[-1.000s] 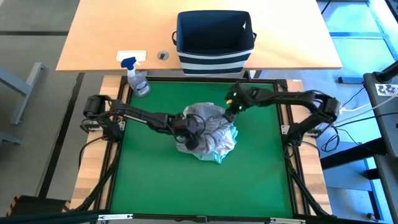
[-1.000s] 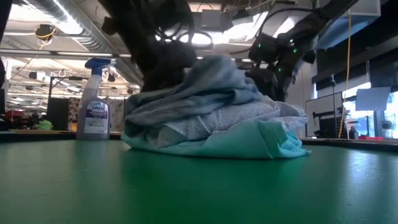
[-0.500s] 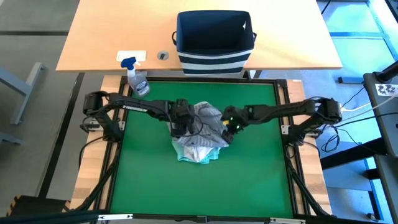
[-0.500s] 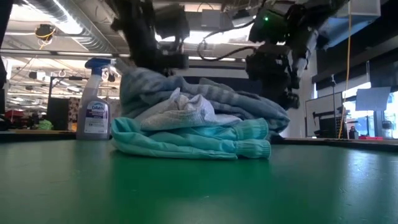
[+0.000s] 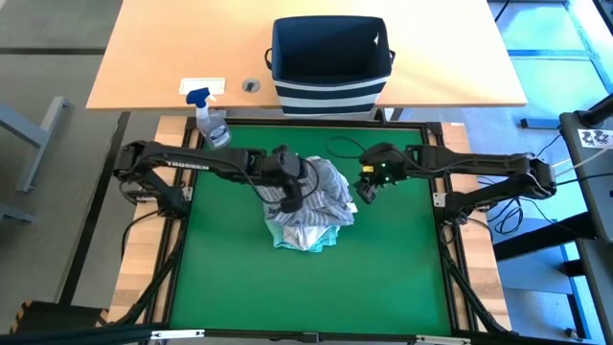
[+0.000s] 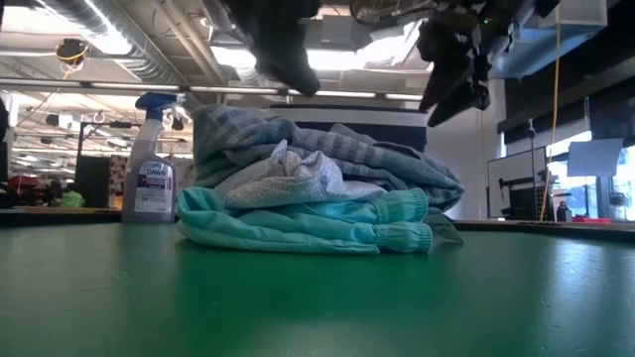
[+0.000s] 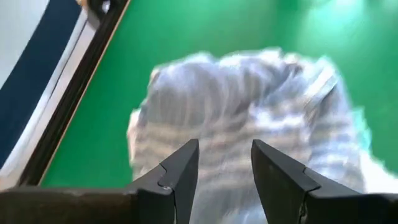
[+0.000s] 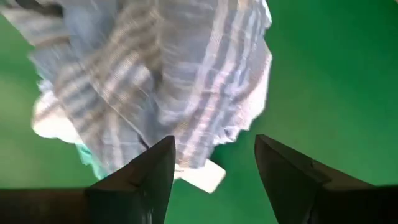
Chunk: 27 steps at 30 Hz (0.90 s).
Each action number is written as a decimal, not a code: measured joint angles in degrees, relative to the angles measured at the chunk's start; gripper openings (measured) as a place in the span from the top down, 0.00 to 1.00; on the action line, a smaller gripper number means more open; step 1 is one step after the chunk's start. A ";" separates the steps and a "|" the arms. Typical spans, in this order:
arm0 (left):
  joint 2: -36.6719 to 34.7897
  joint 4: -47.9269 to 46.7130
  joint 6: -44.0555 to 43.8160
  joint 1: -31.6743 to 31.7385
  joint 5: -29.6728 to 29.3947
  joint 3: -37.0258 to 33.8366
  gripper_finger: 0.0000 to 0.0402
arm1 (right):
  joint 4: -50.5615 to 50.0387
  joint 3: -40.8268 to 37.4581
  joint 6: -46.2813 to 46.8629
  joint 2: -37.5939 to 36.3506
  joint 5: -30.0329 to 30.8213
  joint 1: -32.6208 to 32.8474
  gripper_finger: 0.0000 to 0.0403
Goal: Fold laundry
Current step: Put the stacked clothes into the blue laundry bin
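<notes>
Now, with both the left gripper [image 5: 290, 203] and right gripper [image 5: 368, 192] open and empty above the centre-frame pile, the striped shirt [image 5: 321, 192] on top should be pinched first by an edge and lifted clear of the white t-shirt [image 6: 288, 174] and mint-teal garment [image 6: 298, 223].

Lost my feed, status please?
Left hand open above the laundry pile. Right hand open, empty, beside it. Nothing blocking.

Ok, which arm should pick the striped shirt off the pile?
Probably left: its pincer hangs open right over the striped shirt topping the pile, while the right pincer sits open beside it.
</notes>
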 joint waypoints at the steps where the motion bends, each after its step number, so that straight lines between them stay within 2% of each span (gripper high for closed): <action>1: 0.41 1.78 -0.08 -0.12 0.13 -0.23 0.64 | 0.76 0.00 0.46 -0.08 -0.03 0.00 0.45; 5: 2.10 4.89 -0.18 0.03 1.67 -1.53 0.64 | 2.32 0.00 2.95 0.38 -3.13 0.02 0.44; 7: 2.70 5.52 -0.06 0.34 2.92 -2.16 0.64 | 2.08 0.00 5.85 0.94 -3.79 0.02 0.40; 14: 6.98 8.42 0.78 2.55 3.56 -5.64 0.64 | 2.11 -0.04 13.42 5.95 -3.62 0.07 0.05; 15: 7.43 9.10 1.34 2.82 3.83 -6.31 0.64 | 2.53 -0.03 14.65 7.13 -3.10 0.05 0.03; 21: 9.69 13.99 6.20 3.13 5.75 -11.35 0.64 | 8.59 -0.11 19.27 14.20 -4.63 0.02 0.11; 27: 10.88 20.24 6.42 3.13 7.36 -17.39 0.64 | 14.38 -0.04 22.71 20.52 -5.68 0.02 0.05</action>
